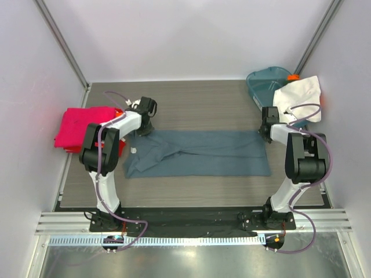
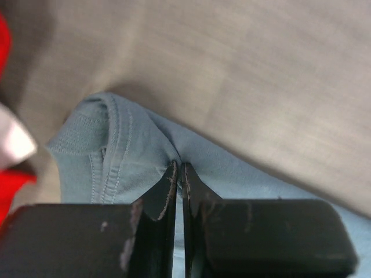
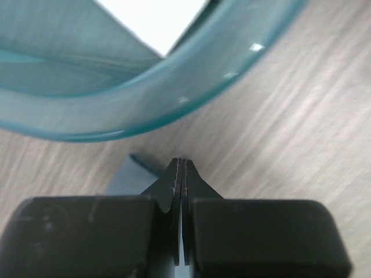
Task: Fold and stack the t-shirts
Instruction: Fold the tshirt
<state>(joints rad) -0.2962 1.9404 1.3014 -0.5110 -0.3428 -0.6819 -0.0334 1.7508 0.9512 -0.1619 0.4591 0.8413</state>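
Note:
A slate blue-grey t-shirt (image 1: 197,153) lies flat as a long band across the middle of the table. My left gripper (image 1: 142,126) is down on its far left corner, jaws shut on a pinch of the cloth next to a stitched hem (image 2: 110,156); the left gripper (image 2: 178,165) shows blue fabric bunched at its tips. My right gripper (image 1: 267,131) is at the far right corner, and the right gripper (image 3: 181,161) is shut with the shirt's corner (image 3: 128,176) beside its fingers and blue in the slit between them. A magenta t-shirt (image 1: 81,124) lies far left, a white one (image 1: 298,95) back right.
A teal plastic tub (image 1: 265,81) stands at the back right with the white shirt draped over its rim; its curved wall (image 3: 145,110) is just ahead of the right gripper. Orange-red cloth (image 1: 120,147) shows under the magenta shirt. White walls close in on three sides.

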